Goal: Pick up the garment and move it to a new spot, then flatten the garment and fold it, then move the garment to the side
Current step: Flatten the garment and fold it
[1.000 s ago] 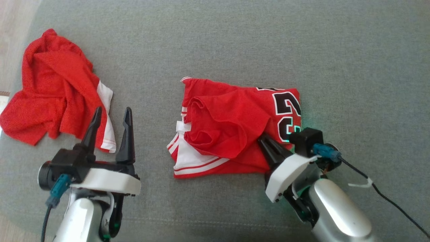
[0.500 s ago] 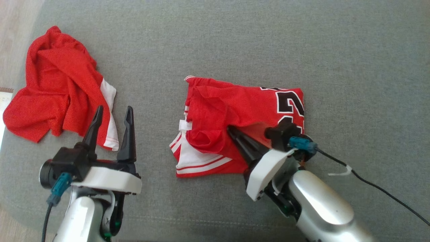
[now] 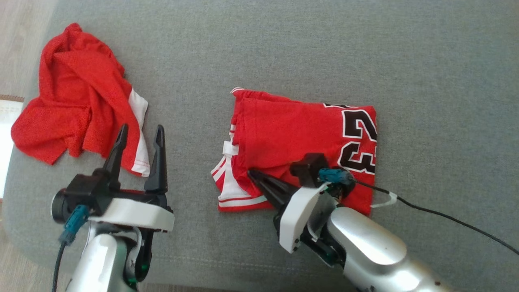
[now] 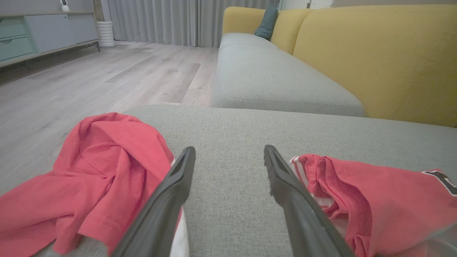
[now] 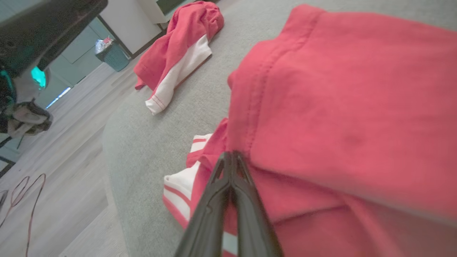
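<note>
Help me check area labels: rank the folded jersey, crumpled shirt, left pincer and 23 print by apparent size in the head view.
Largest: the folded jersey and the crumpled shirt, too alike to rank.
Next: the left pincer, enlarged by nearness to the camera.
Smallest: the 23 print.

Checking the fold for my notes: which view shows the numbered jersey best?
The head view: nearly the whole jersey, number included. The right wrist view gives a blurred close-up of one edge; the left wrist view catches one end.

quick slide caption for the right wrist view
Shut right gripper, fingertips at the hem of the folded red jersey on the grey sofa.
</note>
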